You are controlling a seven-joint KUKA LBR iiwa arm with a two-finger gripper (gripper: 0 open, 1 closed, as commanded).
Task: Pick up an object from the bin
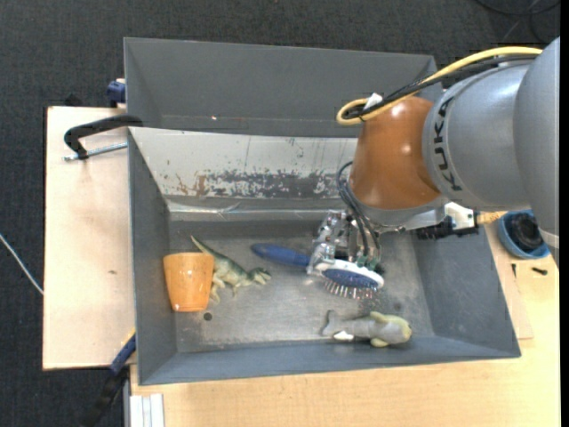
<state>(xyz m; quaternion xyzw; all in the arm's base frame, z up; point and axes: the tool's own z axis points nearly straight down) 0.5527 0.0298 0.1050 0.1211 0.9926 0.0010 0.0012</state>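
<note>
My gripper (345,243) hangs low in the middle right of the bin, under the orange wrist cover. Directly beneath it lies a blue hairbrush (342,277), its bristled oval head toward the front right and its blue handle pointing left. The gripper is over the neck and head of the brush, and I cannot see whether it touches it. A grey and yellowish toy animal (372,327) lies on its side near the front wall, just in front of the brush.
A green toy dinosaur (233,274) stands left of the brush handle. An orange cup (188,281) lies on its side at the far left. The arm reaches in from the right above the bin's right wall.
</note>
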